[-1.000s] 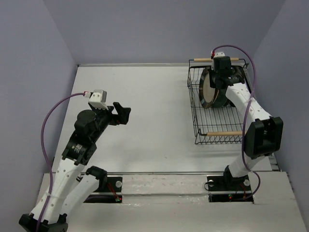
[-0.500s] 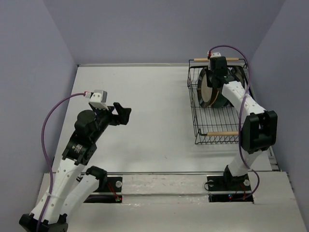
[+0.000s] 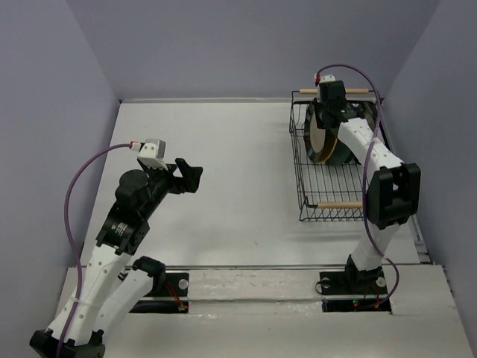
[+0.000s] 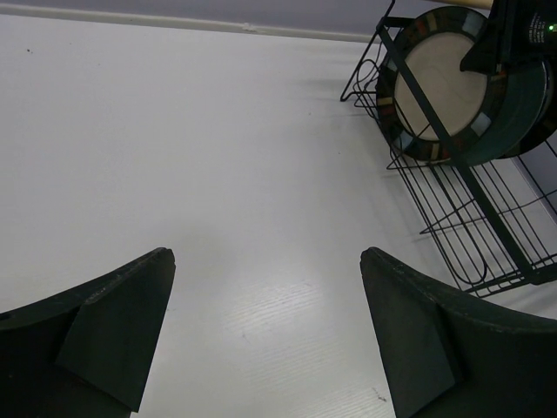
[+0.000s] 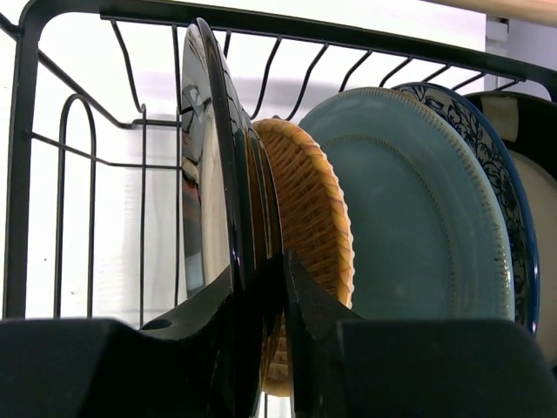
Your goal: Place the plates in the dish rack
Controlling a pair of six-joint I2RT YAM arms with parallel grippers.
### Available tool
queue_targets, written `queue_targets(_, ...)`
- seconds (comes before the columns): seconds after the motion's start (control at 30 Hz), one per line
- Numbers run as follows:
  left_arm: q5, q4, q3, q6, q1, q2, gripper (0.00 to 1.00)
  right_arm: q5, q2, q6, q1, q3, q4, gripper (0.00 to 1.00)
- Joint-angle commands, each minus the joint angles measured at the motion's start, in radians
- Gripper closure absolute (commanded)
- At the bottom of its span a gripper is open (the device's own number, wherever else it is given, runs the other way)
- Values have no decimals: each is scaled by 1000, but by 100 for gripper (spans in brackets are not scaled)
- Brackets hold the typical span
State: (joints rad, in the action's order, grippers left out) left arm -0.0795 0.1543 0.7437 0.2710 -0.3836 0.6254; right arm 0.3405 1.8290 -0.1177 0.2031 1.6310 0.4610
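Observation:
The black wire dish rack [image 3: 302, 179] stands at the back right. Several plates stand on edge in it. In the right wrist view they run left to right: a cream plate with a dark striped rim [image 5: 204, 157], the orange wicker plate [image 5: 309, 200], the teal plate [image 5: 418, 209], the blue floral plate [image 5: 487, 148] and a second striped plate [image 5: 531, 148]. My right gripper [image 5: 261, 261] is shut on the leftmost striped plate's rim; it also shows from above [image 3: 328, 112]. My left gripper [image 3: 190, 173] is open and empty over the bare table [image 4: 267, 257], far left of the rack.
The rack's two wooden rod handles lie at its far end [image 3: 305, 92] and near end [image 3: 339, 204]. The rack [image 4: 461, 235] and the striped plate [image 4: 439, 83] show at the top right of the left wrist view. Walls enclose the table on three sides.
My right gripper has moved back and to the left inside the rack with the striped plate, away from the other plates. The left arm has not moved.

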Motion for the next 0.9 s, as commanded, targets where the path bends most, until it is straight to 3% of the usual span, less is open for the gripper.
queue_targets(0.0,-20,-48,-14,-6,11,-3,1,57,16,-34,4,99,-102,71)
queue_targets(0.07,-19,-50,-14,-4,9,-3,1,54,19,-30,4,96,-102,66)
queue_targets(0.23,-22,-48,-15,-3,9,0,1,46,-2,1,4,50,-105,38)
queue_targets(0.33,-23,-48,-15,-1,11,0,1,42,-19,9,4,33,-114,29)
queue_targets(0.63,-13,-47,-17,4,11,-4,1,0,-77,26,4,76,-94,16)
queue_targets(0.87,-11,-55,-15,8,14,-6,1,-99,-241,113,4,102,-41,8)
